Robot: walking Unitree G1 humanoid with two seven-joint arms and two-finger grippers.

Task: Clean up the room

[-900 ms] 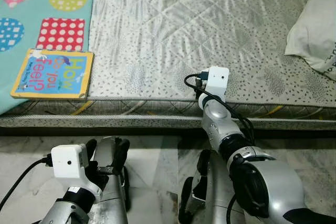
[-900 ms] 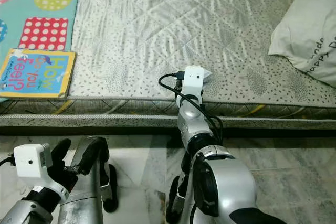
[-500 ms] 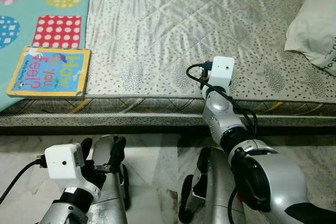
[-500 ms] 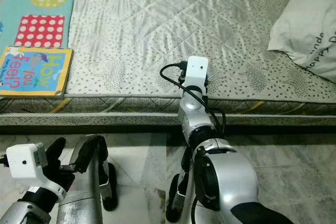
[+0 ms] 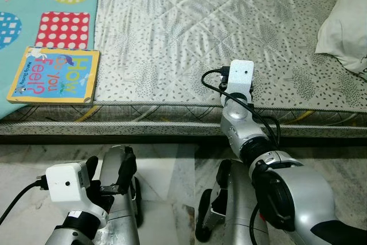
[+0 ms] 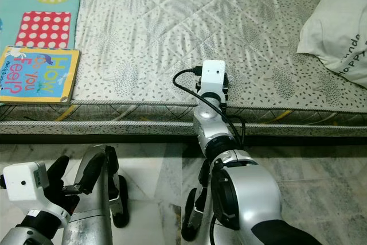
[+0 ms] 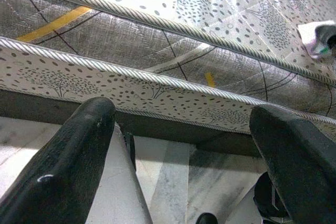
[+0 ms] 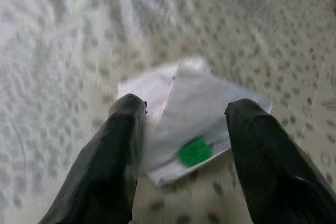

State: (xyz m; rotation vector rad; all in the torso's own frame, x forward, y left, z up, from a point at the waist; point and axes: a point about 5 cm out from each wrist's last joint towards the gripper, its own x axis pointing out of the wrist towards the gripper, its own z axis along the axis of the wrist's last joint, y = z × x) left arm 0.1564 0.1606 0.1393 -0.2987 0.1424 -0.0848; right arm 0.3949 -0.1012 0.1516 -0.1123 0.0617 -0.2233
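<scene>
The right gripper reaches over the near edge of the grey-and-white quilted mattress, its two black fingers spread wide with nothing between them. In the right wrist view they straddle a small crumpled white paper wrapper with a green dot lying flat on the mattress close to that edge; the fingers sit on either side of it, and whether they touch it cannot be told. Compared with half a second ago, the right wrist camera block sits at nearly the same spot on the mattress edge, only slightly shifted.

The left gripper hangs low over the pale marble floor beside the bed, fingers wide apart and empty, pointing at the mattress side. It now sits a little lower in the head views than it did 0.9 s ago.

A yellow-edged children's board book titled "How do you feel?" lies flat near the mattress edge, on a teal mat with dotted patches, well apart from the wrapper. A white pillow rests at the far right.
</scene>
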